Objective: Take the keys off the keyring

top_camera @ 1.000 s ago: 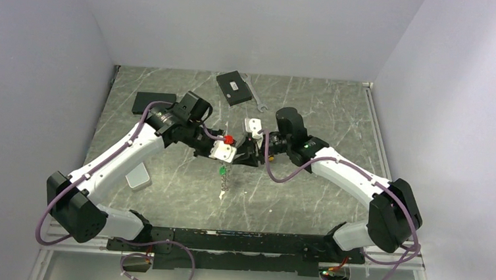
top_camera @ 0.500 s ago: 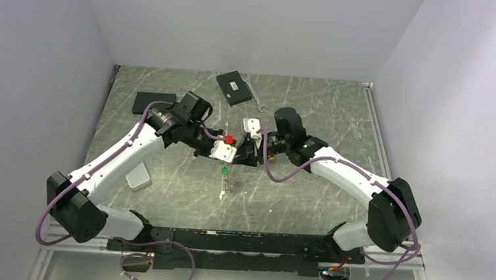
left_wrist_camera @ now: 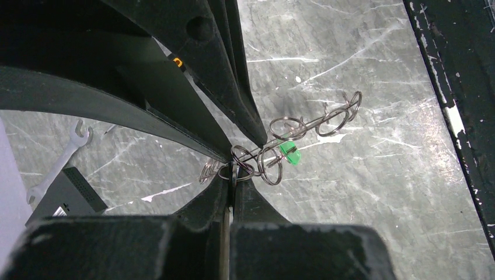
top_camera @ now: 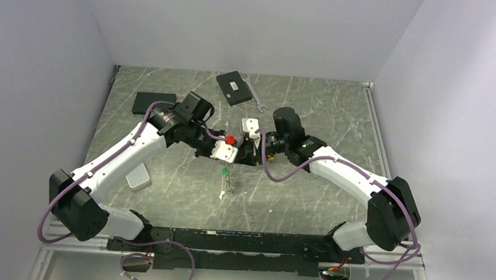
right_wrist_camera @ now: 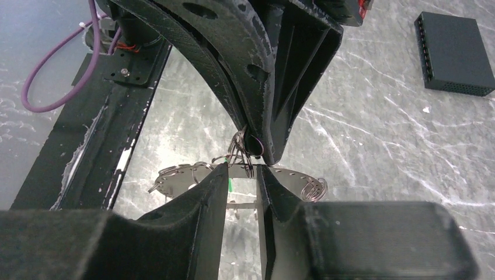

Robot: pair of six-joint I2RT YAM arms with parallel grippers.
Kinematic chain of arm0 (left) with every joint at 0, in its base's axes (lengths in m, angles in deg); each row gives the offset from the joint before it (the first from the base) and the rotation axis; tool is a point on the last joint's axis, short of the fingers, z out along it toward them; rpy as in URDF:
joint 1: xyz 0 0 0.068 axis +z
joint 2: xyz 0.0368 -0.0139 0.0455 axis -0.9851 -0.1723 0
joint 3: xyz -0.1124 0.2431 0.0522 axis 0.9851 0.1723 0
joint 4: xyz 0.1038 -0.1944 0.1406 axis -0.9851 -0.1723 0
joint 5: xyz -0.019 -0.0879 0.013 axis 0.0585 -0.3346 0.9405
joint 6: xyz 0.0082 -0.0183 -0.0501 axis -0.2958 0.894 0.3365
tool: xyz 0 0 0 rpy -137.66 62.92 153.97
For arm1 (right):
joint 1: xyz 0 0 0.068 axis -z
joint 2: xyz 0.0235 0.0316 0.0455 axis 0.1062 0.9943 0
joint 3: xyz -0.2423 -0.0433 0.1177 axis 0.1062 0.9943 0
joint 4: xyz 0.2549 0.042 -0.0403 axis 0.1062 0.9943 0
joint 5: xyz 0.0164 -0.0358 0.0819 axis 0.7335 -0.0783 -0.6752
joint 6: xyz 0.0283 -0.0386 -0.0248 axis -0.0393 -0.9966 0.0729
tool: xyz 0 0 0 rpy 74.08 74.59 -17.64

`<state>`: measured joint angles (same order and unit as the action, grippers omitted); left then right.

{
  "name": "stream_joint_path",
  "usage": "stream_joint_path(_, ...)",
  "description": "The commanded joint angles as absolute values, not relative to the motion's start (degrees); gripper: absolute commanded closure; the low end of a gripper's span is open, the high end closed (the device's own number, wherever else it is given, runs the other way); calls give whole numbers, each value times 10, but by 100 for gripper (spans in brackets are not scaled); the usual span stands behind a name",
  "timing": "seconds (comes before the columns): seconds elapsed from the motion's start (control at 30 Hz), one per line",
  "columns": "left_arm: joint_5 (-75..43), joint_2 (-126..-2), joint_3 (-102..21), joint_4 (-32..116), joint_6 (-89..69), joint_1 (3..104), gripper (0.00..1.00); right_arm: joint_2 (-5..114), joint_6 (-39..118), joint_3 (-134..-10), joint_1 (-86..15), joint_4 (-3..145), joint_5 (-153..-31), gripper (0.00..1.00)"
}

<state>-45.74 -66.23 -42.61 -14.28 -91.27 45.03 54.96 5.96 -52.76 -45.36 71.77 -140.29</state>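
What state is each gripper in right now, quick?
Left gripper: shut, pinching the keyring cluster, held above the table.
Right gripper: closing on the same keyring, fingertip to fingertip with the left.

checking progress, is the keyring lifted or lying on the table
Lifted: the left gripper pinches the keyring and it dangles below; cannot tell whether its tip touches the table.

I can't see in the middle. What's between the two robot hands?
The keyring, a clump of thin wire loops with a green tag, sits between the left gripper and the right gripper. Both wrist views show it.
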Motion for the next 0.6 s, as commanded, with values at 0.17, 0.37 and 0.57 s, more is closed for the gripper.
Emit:
stream_joint_path(0.17, -488, -659, -430, -108, -887, 447, 100, 553, 45, -541, -460, 708, -1408, 78)
stream_joint_path(0.37, -488, -650, -424, -111, -867, 456, 100, 547, 49, -540, -459, 690, -1399, 100)
stream_joint_path(0.57, -495, -631, -411, -117, -847, 476, 100, 537, 62, -549, -456, 696, -1405, 100)
